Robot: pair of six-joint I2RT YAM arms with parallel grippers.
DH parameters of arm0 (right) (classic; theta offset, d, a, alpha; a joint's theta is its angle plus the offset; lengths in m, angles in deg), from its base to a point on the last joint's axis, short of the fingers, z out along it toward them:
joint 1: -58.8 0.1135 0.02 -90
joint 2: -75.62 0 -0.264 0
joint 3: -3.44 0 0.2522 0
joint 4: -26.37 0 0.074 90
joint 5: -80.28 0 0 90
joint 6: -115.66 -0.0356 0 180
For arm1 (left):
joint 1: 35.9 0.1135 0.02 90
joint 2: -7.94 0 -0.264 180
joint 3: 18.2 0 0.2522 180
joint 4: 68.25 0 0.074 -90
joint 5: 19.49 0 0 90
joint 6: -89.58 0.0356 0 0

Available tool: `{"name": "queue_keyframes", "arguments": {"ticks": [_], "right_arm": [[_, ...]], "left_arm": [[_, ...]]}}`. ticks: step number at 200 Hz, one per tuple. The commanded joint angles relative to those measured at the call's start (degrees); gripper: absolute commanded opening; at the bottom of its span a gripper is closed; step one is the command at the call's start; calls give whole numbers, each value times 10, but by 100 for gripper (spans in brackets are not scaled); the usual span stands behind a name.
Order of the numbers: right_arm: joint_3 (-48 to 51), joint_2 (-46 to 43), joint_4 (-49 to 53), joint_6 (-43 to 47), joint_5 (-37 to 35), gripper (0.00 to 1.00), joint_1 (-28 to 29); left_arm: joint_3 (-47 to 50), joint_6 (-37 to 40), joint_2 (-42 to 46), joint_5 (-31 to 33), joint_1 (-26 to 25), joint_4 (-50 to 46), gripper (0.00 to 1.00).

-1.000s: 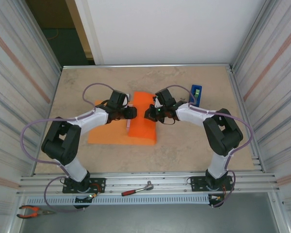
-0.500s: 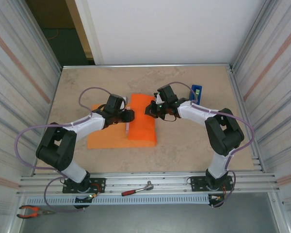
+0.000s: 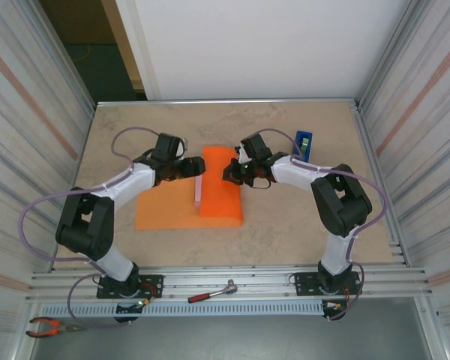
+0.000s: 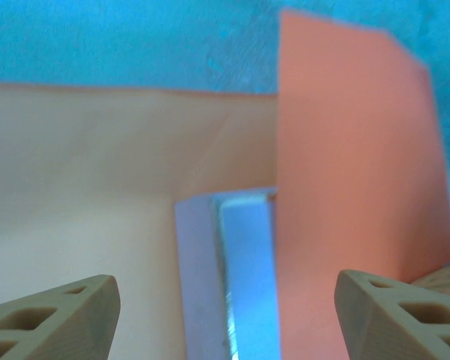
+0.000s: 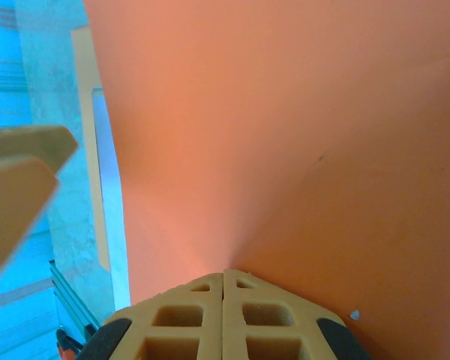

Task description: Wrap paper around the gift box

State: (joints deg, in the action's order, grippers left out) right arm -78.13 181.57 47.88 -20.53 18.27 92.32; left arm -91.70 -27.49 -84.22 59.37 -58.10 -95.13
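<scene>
The paper (image 3: 165,211) is lying in the middle of the table (image 3: 285,217), a bright orange sheet with its right part folded over to the left. The gift box (image 3: 197,193) is sitting under that folded flap. It is showing as a thin pale strip along the flap's left edge, and the strip is running from the near side of the table toward the far side. The flap is lying the same way, its long side going near to far and leaning slightly. The flat, uncovered part of the sheet is stretching out to the left of the box. I cannot tell what, if anything, is inside the box, since its top is mostly covered.

The left pincer (image 3: 198,166) is hanging over the far end of that pale strip. From its own camera the two fingers (image 4: 60,315) are standing wide apart with nothing between them. Below them are the box's pale face and, to its right, the orange flap.

The right pincer (image 3: 229,174) is resting at the flap's right side, near its far end. Its fingers (image 5: 202,315) are pressing tightly together, with the tips right at the orange surface. I cannot tell whether any paper is caught between them.

A blue tape dispenser (image 3: 304,142) is standing near the table's far right corner, well apart from the sheet.
</scene>
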Motion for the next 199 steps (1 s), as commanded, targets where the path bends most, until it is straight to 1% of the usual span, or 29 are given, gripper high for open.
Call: {"name": "queue_keyframes", "arguments": {"ticks": [1,32,72,88,125,150,199], "right_arm": [[5,10,12,15,5,7,3],[9,12,8,14,6,7,4],[12,11,6,13,7,7,4],[12,10,6,12,8,7,4],[7,10,6,9,8,9,3],[0,10,9,8,10,14,1],[-15,-19,11,2,16,31,-24]], "left_arm": [[-29,-23,-26,-44,-3,-33,77],[-28,-31,-40,-41,-14,-32,78],[-19,-26,-47,-7,-30,-54,77],[-13,-25,-47,1,-31,-58,74],[4,-20,-43,7,-32,-62,57],[16,-18,-34,10,-33,-61,52],[32,-12,-15,30,-42,-66,51]]}}
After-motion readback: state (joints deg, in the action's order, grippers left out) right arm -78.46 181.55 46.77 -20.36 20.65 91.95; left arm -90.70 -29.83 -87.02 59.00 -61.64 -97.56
